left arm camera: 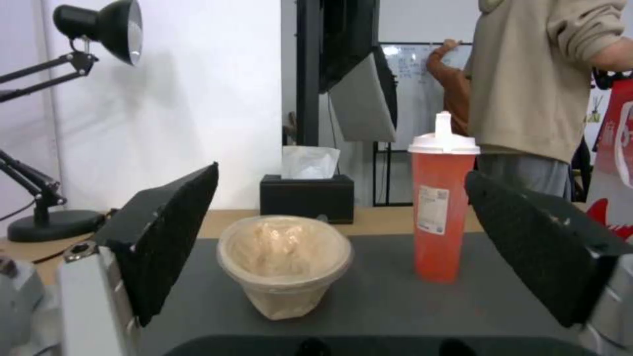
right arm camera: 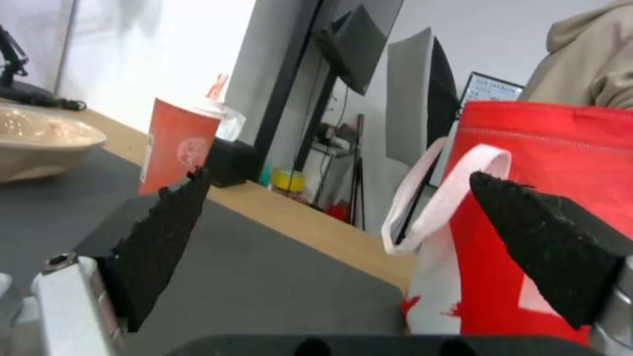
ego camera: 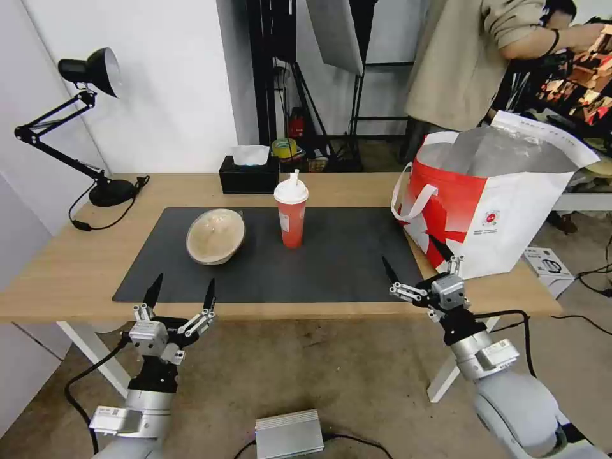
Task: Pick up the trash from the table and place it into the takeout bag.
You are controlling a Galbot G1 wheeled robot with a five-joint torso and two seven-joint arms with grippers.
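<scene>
The head view looks forward and down over the whole table [ego camera: 76, 268]. Each wrist view sits low at the near table edge, facing across it; both share the cup [left arm camera: 440, 207] and bowl [left arm camera: 284, 262].

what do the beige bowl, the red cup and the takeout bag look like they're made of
Beige bowl: probably pulp or paper fibre; matte, slightly crinkled wall, sitting upright.
Red cup: likely plastic, translucent red with a printed label, white plastic lid and straw.
Takeout bag: seemingly coated or non-woven fabric, white and red outside, shiny silver foil lining, soft white strap handles.
</scene>
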